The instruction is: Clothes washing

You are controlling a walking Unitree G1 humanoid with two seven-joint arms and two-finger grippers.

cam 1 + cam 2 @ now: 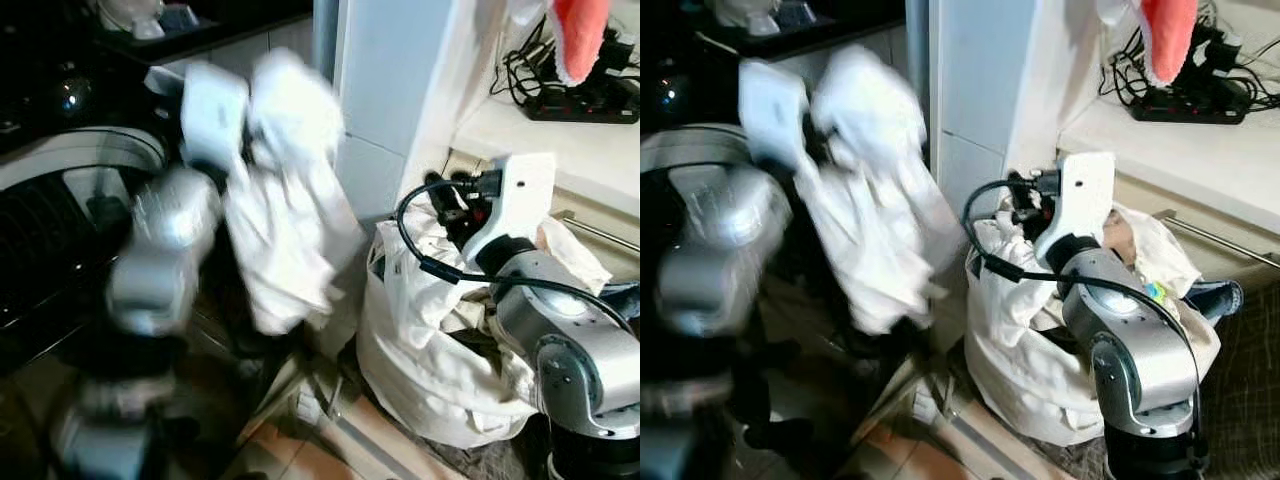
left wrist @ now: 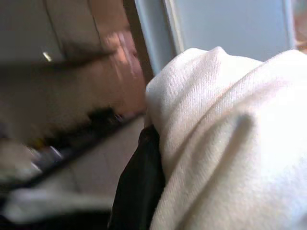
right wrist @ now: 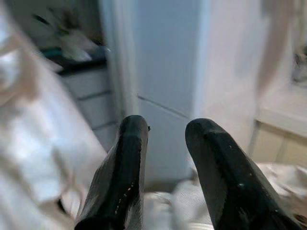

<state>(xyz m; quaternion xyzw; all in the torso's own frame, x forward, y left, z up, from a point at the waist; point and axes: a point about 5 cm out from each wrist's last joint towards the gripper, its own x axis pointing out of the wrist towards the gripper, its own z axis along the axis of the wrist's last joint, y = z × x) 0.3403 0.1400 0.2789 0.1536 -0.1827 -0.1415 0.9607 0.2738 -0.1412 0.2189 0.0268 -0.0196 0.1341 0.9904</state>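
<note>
Pale surface (image 1: 560, 140) carrying a power strip (image 1: 585, 100) right of the laundry bag (image 1: 430, 370), left gripper (image 1: 240, 135) fingers clenched on white garment (image 1: 290, 240) hanging lengthwise downward left of the bag, right gripper (image 3: 165, 143) fingers parted, empty above it

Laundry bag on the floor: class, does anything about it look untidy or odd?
Yes. The white laundry bag slumps, overstuffed, with clothes spilling over its rim. The left hand holds a white garment aloft beside it.

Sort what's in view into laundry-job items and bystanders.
Job: white garment held up by the left pincer; white laundry bag of clothes on the floor; washing machine drum; right pincer, open above the bag.

Bystanders: power strip with cables on the counter; red and white cloth.
</note>
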